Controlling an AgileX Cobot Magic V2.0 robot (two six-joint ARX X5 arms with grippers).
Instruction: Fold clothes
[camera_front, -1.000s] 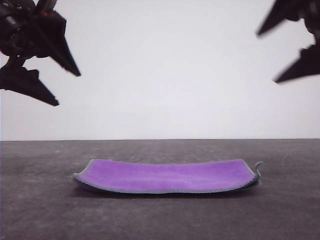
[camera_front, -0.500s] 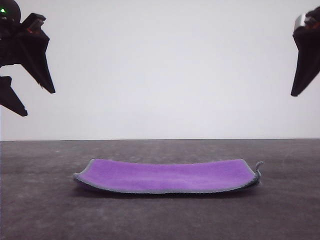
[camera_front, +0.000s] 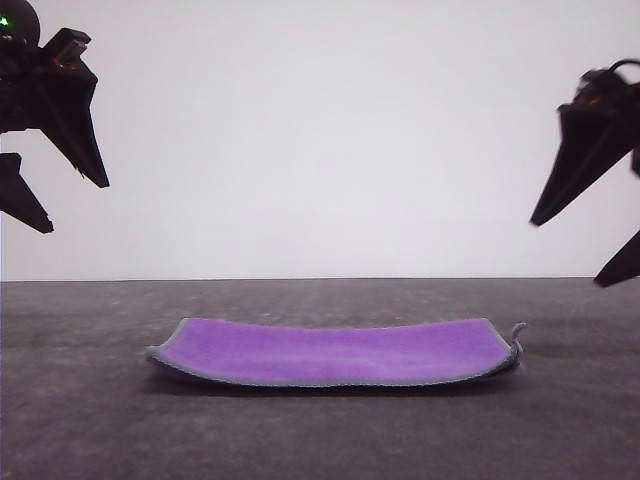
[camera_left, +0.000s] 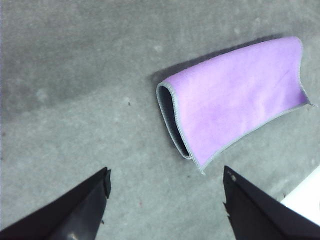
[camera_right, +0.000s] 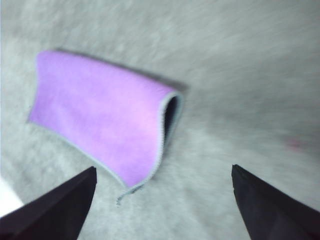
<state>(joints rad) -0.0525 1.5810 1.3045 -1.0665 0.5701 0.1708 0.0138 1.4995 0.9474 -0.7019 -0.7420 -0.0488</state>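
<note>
The clothes (camera_front: 335, 352) are one purple cloth with light grey stitched edging. It lies doubled over on the dark grey table (camera_front: 90, 420), purple face up. Its looped end shows a dark grey inside in the left wrist view (camera_left: 235, 97) and in the right wrist view (camera_right: 105, 120). My left gripper (camera_front: 76, 205) hangs open, high above the table and left of the cloth's left end (camera_left: 166, 172). My right gripper (camera_front: 568, 252) hangs open above and to the right of the cloth's right end (camera_right: 164, 169). Neither holds anything.
A plain white wall (camera_front: 320, 140) rises behind the table's far edge. Bare grey tabletop lies around the cloth on every side. A loose thread of edging (camera_front: 516, 330) sticks up at the cloth's right corner.
The right gripper has come down and inward toward the cloth's right end. The left gripper drew back to the left a second ago and has since held still. The cloth has not moved.
</note>
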